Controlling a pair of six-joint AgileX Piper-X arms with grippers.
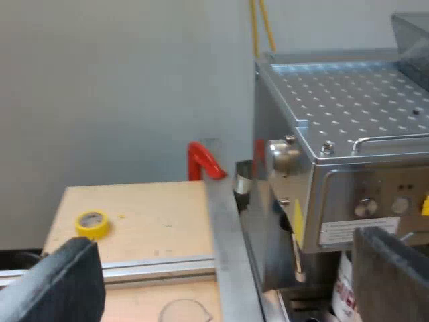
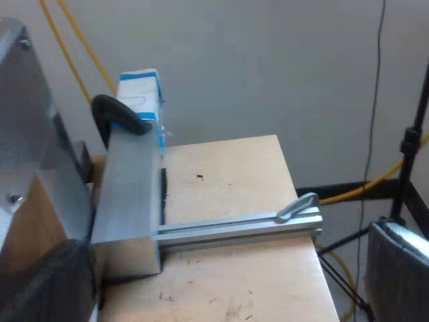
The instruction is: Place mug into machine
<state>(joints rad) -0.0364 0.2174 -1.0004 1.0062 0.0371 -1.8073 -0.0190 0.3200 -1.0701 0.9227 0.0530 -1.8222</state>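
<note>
The espresso machine (image 1: 348,127) stands close by, with a perforated steel top and a corner of the bean hopper (image 1: 412,40) above it. Under its control panel a white thing with red print (image 1: 344,287), perhaps the mug, is half hidden by one of my left fingers (image 1: 392,275). My left gripper (image 1: 224,268) is open and holds nothing, level with the machine's front. My right gripper (image 2: 228,268) is open and holds nothing over the wooden table (image 2: 228,174), beside the machine's steel side (image 2: 30,134).
A yellow tape roll (image 1: 92,225), a red clamp (image 1: 202,161) and the rim of a measuring glass (image 1: 182,310) are on the table (image 1: 147,215). An aluminium rail (image 2: 234,227), a grey metal block (image 2: 127,194) and a blue-white carton (image 2: 142,94) lie near my right gripper. A stand (image 2: 412,134) rises past the table edge.
</note>
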